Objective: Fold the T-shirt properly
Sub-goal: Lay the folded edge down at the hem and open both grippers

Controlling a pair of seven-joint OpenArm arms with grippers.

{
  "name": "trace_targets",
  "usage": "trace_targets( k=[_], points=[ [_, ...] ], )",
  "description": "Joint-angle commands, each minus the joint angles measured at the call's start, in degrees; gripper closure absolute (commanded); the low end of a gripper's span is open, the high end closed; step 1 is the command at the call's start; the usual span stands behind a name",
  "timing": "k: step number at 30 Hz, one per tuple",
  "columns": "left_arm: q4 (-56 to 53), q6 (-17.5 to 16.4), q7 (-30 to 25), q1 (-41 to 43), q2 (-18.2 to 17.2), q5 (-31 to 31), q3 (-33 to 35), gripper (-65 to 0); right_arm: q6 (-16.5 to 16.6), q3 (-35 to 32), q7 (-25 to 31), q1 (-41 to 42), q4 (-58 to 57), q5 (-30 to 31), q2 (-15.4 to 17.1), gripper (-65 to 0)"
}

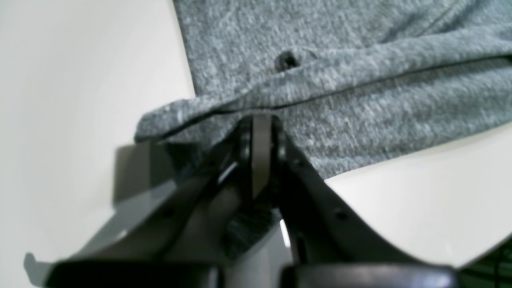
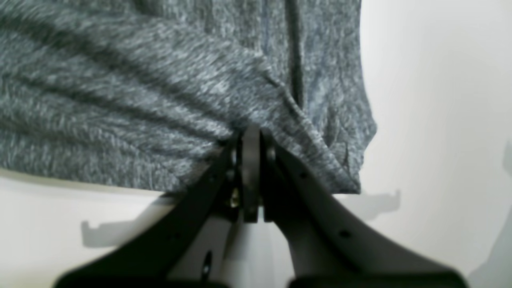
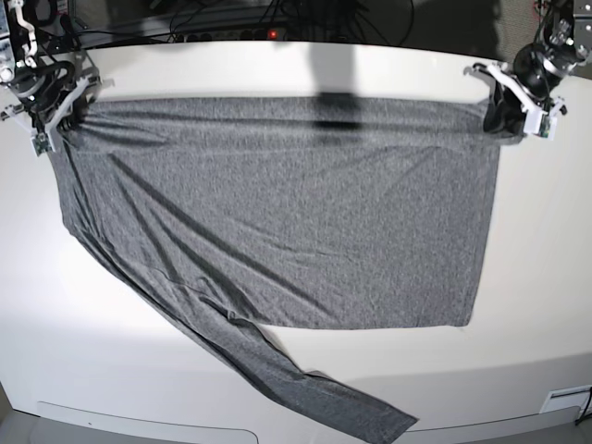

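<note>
White table [image 3: 536,277], T-shirt [image 3: 277,213] spread flat — left gripper [image 1: 262,120] and right gripper [image 2: 251,132] each clamped on a far corner; we should lift evenly, keeping the edge between us taut.

White table [image 3: 546,277] under a spread grey T-shirt [image 3: 277,213]

My left hand [image 1: 262,132] has matte black fingers [image 1: 316,188] that widen toward the wrist, dotted with small round screw holes, around a narrow grey strip. My right hand [image 2: 251,138] is built alike, with a brass-coloured screw. In the base view both wear white brackets over black bodies.
</note>
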Motion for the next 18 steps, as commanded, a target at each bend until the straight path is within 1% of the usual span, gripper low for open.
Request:
trace_targets(
  k=[1,7,10,13,18],
  points=[
    [0.85,0.2,1.03,1.53,-0.96,0.55,-0.37,0.0,0.15,1.25,-3.04,-1.9,0.35,-0.72,-0.11,0.0],
    [2.45,0.2,1.01,7.32,-0.96,0.55,-0.37,0.0,0.48,9.35,-0.44,-6.47,2.1,-7.34,-7.89,0.0],
    [2.45,0.17,1.01,9.25,-0.96,0.57,-0.37,0.0,3.61,13.22,0.76,-6.73,2.12,-10.25,-11.06,0.0],
    [2.47,0.2,0.98,10.58,-0.96,0.55,-0.37,0.0,6.95,16.15,0.74,-6.73,2.12,-10.45,-12.39,0.0],
    [3.02,0.2,1.03,12.09,-0.96,0.57,-0.37,0.0,8.37,18.51,0.76,-6.71,2.12,-10.4,-12.46,0.0]
  ],
)
